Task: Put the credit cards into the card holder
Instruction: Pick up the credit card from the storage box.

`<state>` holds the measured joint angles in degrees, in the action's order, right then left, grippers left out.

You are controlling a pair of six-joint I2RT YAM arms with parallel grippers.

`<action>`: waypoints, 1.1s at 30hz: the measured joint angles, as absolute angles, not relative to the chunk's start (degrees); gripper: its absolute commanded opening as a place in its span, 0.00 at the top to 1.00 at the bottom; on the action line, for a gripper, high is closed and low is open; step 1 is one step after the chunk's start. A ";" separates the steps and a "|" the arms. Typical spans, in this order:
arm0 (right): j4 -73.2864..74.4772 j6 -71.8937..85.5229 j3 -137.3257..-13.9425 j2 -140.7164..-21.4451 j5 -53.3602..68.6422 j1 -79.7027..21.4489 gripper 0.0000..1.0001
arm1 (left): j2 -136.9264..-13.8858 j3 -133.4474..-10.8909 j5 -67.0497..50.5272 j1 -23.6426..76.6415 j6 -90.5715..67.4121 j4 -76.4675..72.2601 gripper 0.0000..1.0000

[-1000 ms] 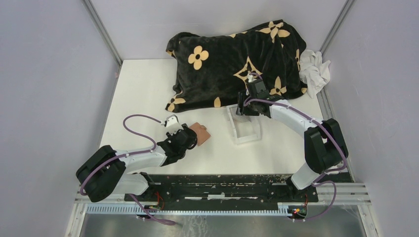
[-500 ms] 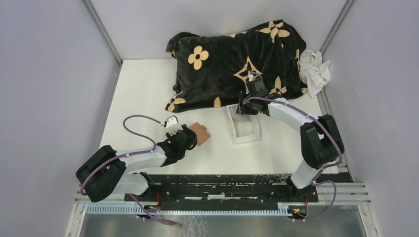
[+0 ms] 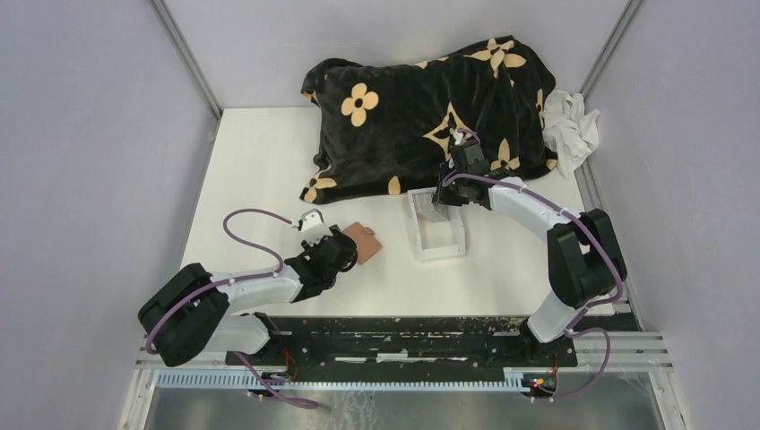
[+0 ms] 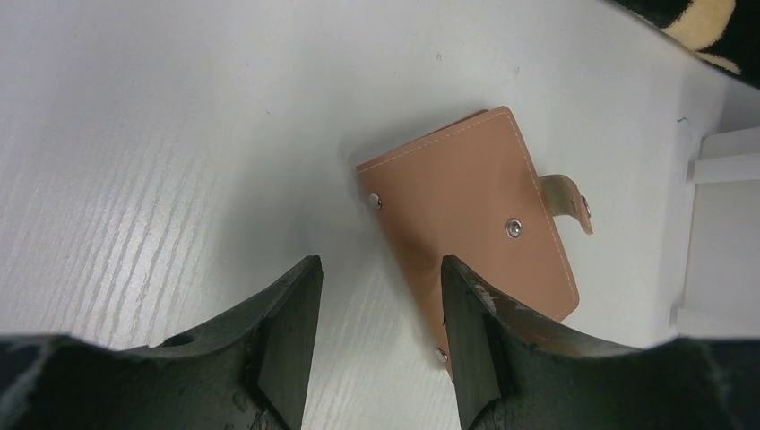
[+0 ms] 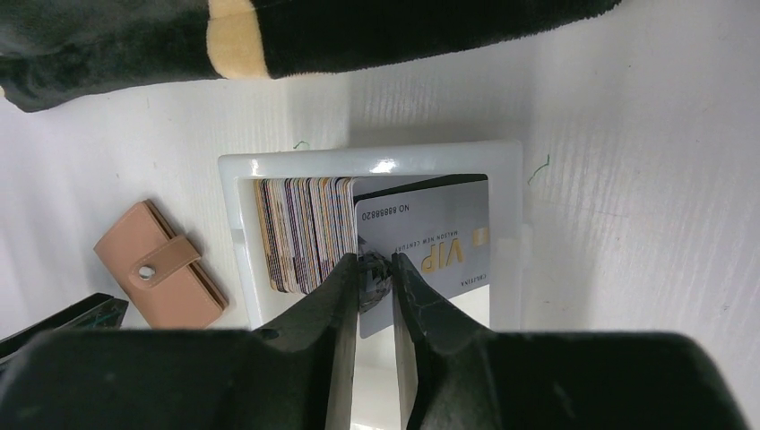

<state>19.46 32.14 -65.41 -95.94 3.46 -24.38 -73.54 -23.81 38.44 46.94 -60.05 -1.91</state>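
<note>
Since the earlier frame we see the clear tray (image 5: 372,161) nudged a little to the left under the right arm, while the left arm and the wallet look unchanged.

The credit cards (image 5: 300,235) stand on edge in a packed stack against one side wall of the tray. One grey card (image 5: 430,242) leans away from the stack, face up toward the wrist camera, its long axis across the tray. The right gripper (image 5: 375,296) sits directly over that card's near corner, jaws drawn almost together with the card's edge in the narrow gap. We cannot tell whether they are truly pinching it.

The card holder (image 4: 470,215) lies flat on the table (image 3: 260,161), well apart from the tray on its left, with a strap tab sticking out at one edge. It sits just ahead of the left gripper (image 4: 376,340), whose jaws are spread wide and hold nothing, one finger just beside the holder's near corner. We judge the right arm nearer the cards and the left nearer the holder. A black blanket (image 3: 421,107) lies beyond the tray.
</note>
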 measured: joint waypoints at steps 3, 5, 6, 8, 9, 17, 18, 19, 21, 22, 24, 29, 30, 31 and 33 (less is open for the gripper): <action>19.75 32.18 -65.41 -95.31 3.57 -24.38 0.76 | -73.78 -23.79 38.41 46.94 -60.05 -2.00 0.41; 19.99 32.23 -65.41 -94.67 3.68 -24.40 0.76 | -74.17 -23.79 38.39 46.94 -60.05 -2.09 0.41; 20.10 32.25 -65.41 -94.39 3.77 -24.43 0.76 | -74.39 -23.79 38.37 46.94 -60.05 -2.15 0.41; 20.32 32.27 -65.41 -93.89 3.95 -24.49 0.76 | -74.65 -23.79 38.35 46.94 -60.05 -2.28 0.41; 20.32 32.29 -65.41 -93.76 4.03 -24.49 0.76 | -74.72 -23.79 38.33 46.94 -60.05 -2.37 0.41; 20.67 32.18 -65.41 -93.69 3.92 -24.64 0.85 | -74.76 -23.73 38.30 46.94 -60.05 -2.74 0.41; 20.78 32.12 -65.41 -93.69 3.75 -24.64 0.88 | -74.76 -23.70 38.30 46.94 -60.05 -2.79 0.41; 20.93 31.88 -65.41 -93.69 3.38 -24.64 0.95 | -74.76 -23.66 38.30 46.94 -60.05 -2.83 0.41; 21.61 31.35 -65.41 -93.60 2.31 -24.64 0.99 | -74.76 -23.59 38.30 46.94 -60.05 -2.94 0.41; 22.06 30.98 -65.41 -93.51 1.65 -24.64 0.99 | -74.76 -23.59 38.30 46.94 -60.05 -2.96 0.41; 22.96 30.26 -65.47 -93.19 0.12 -24.64 0.99 | -74.76 -23.59 38.28 46.94 -60.05 -3.09 0.41; 25.19 28.67 -66.02 -92.55 -2.85 -25.36 0.99 | -74.76 -23.59 38.24 46.94 -60.05 -3.14 0.41; 25.67 28.29 -66.22 -92.51 -3.46 -25.58 0.99 | -74.76 -23.59 38.22 46.94 -60.05 -3.14 0.41; 26.02 27.90 -66.41 -92.42 -4.10 -25.85 0.99 | -74.76 -23.59 38.22 46.94 -60.05 -3.14 0.41; 26.85 27.05 -66.72 -92.07 -5.28 -26.35 0.99 | -74.76 -23.59 38.22 46.94 -60.05 -3.11 0.41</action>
